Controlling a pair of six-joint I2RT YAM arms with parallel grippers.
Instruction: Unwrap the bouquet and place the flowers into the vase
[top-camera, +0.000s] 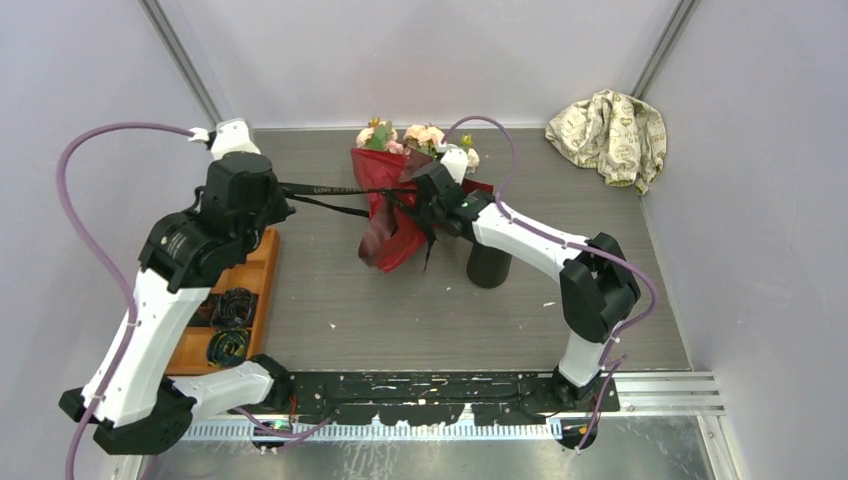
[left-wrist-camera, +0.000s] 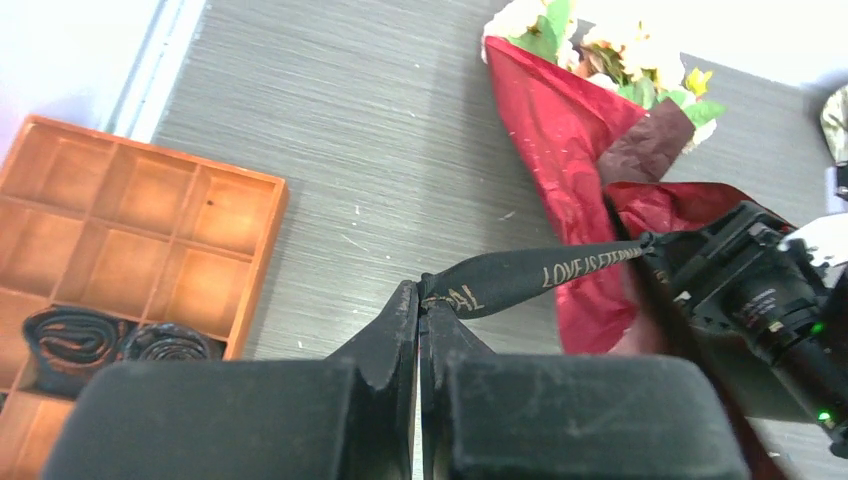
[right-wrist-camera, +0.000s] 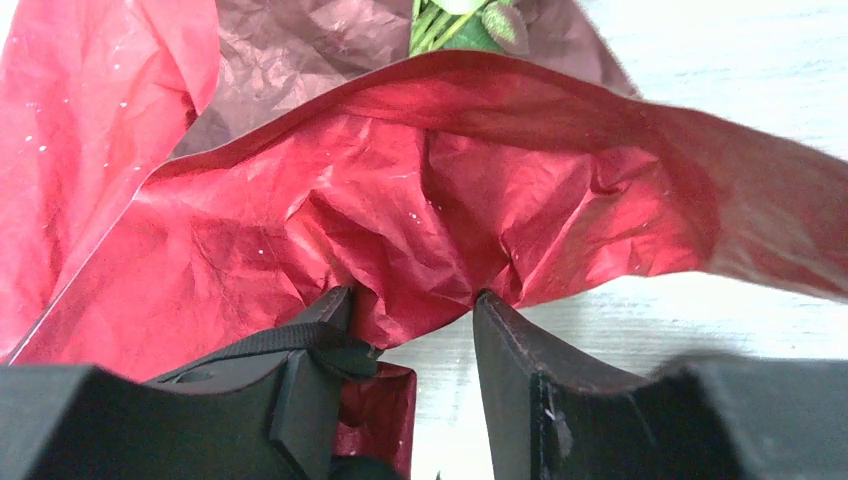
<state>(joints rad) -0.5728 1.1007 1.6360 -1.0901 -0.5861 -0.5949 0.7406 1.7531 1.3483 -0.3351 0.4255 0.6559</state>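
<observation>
At the lower left of the top view an orange tray sits on the surface with dark rolled items in its near compartments. Above it the left arm reaches in, and the left jaws are closed tight on the end of the black ribbon, which has pale lettering. From there the ribbon runs taut to the right, across the upper middle of the frame, to the waist of the bouquet.

The bouquet is in the upper centre, wrapped in its dark red paper. The flowers poke out of the top towards the back wall. The right jaws stand part-way apart and grip the crumpled paper at that waist, with a loop of ribbon lying over one finger in the right wrist view. The vase stands upright just right of and below the bouquet, half under the right arm. It is empty as far as can be seen. A beige cloth lies bunched in the upper right corner.

My reading is that the step in hand is undoing the ribbon, so the unwrapping is at an early stage. The next move calls for a steady pull to the left while the right side anchors the bunch, until the knot slips. After that the paper has to be peeled off before any stem goes near the narrow vase
</observation>
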